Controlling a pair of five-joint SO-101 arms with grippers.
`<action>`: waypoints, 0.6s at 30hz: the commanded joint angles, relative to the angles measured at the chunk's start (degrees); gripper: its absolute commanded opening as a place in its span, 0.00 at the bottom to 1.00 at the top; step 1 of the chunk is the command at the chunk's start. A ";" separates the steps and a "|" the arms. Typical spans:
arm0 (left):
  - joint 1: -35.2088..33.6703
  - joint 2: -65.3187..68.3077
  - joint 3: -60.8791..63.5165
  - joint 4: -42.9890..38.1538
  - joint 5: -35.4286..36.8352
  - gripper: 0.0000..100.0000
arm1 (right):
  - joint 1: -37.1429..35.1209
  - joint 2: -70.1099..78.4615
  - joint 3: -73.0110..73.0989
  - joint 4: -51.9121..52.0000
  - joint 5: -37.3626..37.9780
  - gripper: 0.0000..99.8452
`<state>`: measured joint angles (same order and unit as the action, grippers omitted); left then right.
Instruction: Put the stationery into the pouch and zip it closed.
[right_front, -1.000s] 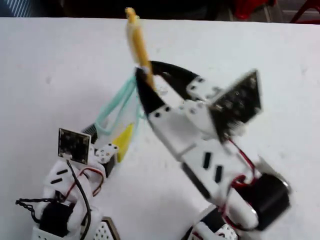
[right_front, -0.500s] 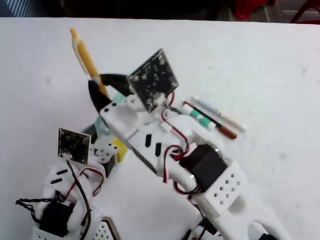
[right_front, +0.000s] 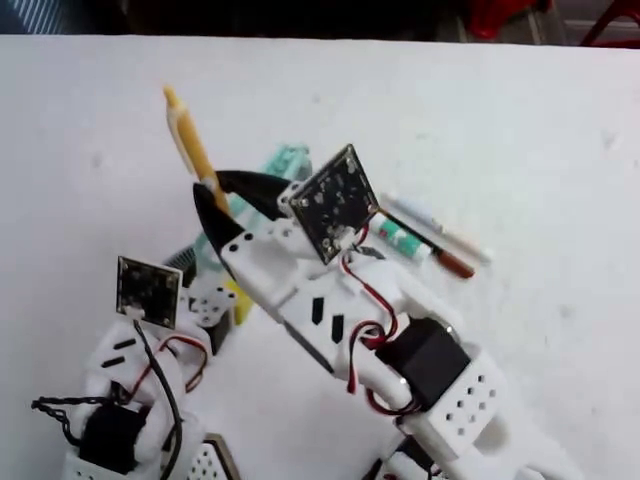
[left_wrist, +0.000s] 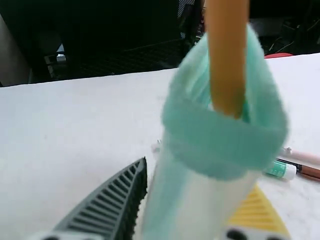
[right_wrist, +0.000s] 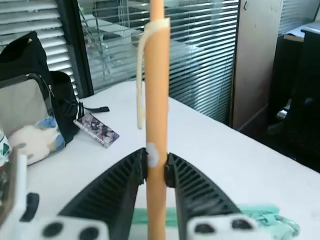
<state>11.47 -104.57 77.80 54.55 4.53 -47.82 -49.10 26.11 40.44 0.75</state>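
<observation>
Right tool (right_wrist: 156, 165) is pinching the orange pen (right_wrist: 157, 90) at the mouth of the pouch (left_wrist: 220, 145).
Left tool (left_wrist: 198, 180) is clamping the pouch, whose rim is hiding the pen's tip; spare pens (right_front: 430, 235) are lying on the surface (right_front: 500, 120) at the left tool's 3 o'clock.

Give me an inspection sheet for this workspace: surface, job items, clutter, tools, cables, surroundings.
surface: white table.
job's things: teal pouch held mouth-up; yellow pen upright, lower end inside the mouth; loose pens lying on the table.
clutter: small card beside a black bag.
grippers: left tool shut on the pouch; right tool shut on the pen.
cables: red and black wires looped along the right arm.
surroundings: window blinds.
</observation>
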 joint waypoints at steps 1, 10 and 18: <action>-0.40 0.48 0.09 -1.41 0.53 0.24 | -0.04 -1.27 -0.53 0.75 0.00 0.13; -0.40 0.48 0.09 -1.41 0.53 0.24 | 0.04 -1.19 -4.66 4.09 0.09 0.22; -0.40 0.48 0.09 -1.41 0.62 0.24 | 7.25 -1.19 -14.33 11.74 0.09 0.22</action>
<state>11.38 -104.57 77.80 54.55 4.53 -44.57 -49.54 16.44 50.37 0.66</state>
